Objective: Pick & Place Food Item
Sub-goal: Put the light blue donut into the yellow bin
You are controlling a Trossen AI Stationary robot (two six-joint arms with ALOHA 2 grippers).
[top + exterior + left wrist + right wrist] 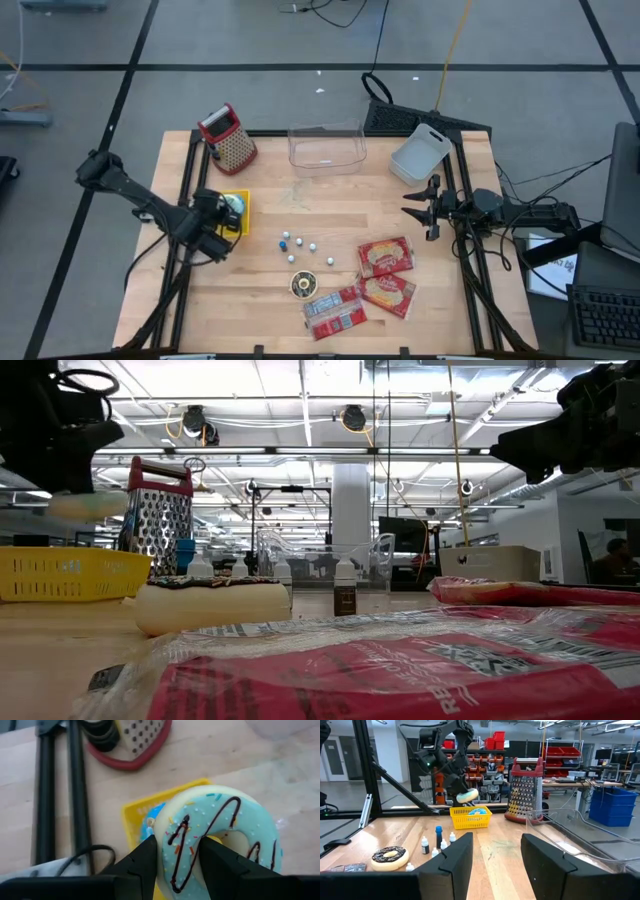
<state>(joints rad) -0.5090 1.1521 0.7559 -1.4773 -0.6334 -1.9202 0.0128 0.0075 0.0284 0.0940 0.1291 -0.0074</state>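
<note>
From above, the left gripper (pixel 232 208) hangs over the yellow basket (pixel 243 205) near the tabletop's left edge. Its wrist camera shows the fingers (pixel 145 865) pinched on a blue-iced donut (pixel 220 827) — held above the basket. The right gripper (pixel 496 852) waits open, empty, near the right edge.

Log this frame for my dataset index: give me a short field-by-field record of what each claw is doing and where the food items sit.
left claw: shut on blue-iced donut, held above the yellow basket
right claw: open, empty, waiting at the table's right side
yellow basket contents: a blue item visible inside, kind unclear
chocolate donut: lying on the table, near the front edge
red snack packets: lying right of the chocolate donut
small bottles: clustered mid-table
grater: far left corner
clear bin: far side, centre
</note>
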